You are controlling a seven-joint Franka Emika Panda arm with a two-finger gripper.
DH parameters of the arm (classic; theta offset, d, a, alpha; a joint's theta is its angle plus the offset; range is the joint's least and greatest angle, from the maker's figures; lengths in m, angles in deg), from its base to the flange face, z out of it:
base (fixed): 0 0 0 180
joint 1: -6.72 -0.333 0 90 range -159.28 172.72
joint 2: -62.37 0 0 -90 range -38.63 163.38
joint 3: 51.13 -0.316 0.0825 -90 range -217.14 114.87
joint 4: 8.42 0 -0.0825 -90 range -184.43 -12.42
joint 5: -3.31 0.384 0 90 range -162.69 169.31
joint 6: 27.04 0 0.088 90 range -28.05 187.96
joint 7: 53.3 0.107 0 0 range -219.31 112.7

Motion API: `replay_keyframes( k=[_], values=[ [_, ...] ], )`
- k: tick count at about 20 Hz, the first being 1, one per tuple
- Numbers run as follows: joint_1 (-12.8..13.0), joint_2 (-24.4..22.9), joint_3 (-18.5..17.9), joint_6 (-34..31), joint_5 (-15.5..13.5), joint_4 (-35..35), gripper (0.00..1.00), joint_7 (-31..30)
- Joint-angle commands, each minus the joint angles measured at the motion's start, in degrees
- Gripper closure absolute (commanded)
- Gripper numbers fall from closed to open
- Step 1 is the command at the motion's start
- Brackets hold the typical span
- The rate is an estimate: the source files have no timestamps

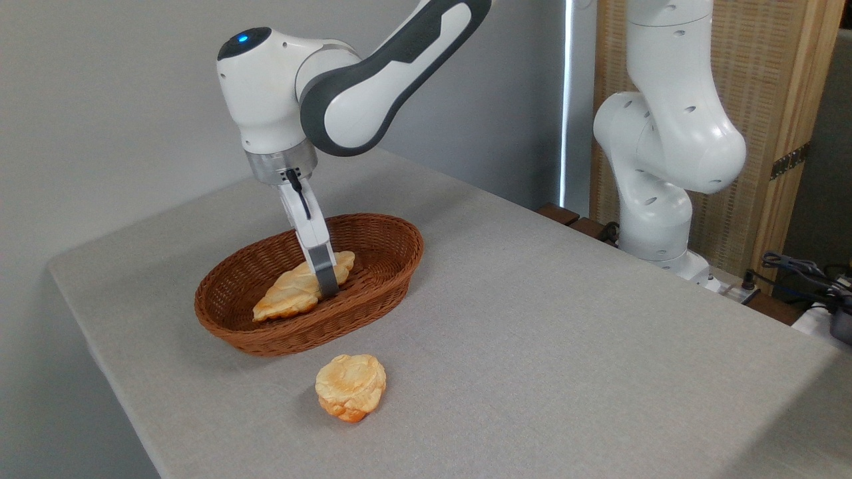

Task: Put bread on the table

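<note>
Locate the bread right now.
The bread lies inside the basket, left of centre in the picture, with the claw down at its right half and the bun on the table in front.

No readable text, labels, brand marks or numbers anywhere in view. The robot arm (373, 73) has a plain white and dark grey casing with no lettering legible. Only sign-like mark: a small blue light (243, 38) glowing on the dark cap at the arm's wrist joint. It carries no characters.
</note>
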Motion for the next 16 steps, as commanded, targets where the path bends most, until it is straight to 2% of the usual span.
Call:
replay_keyframes(
  k=[1, 16],
  values=[
    [0.5, 0.1, -0.2, 1.4, 0.5, -0.2, 0.65, -0.1],
    [0.5, -1.4, -0.3, 0.7, 0.4, 0.4, 0.64, -0.8]
  ],
)
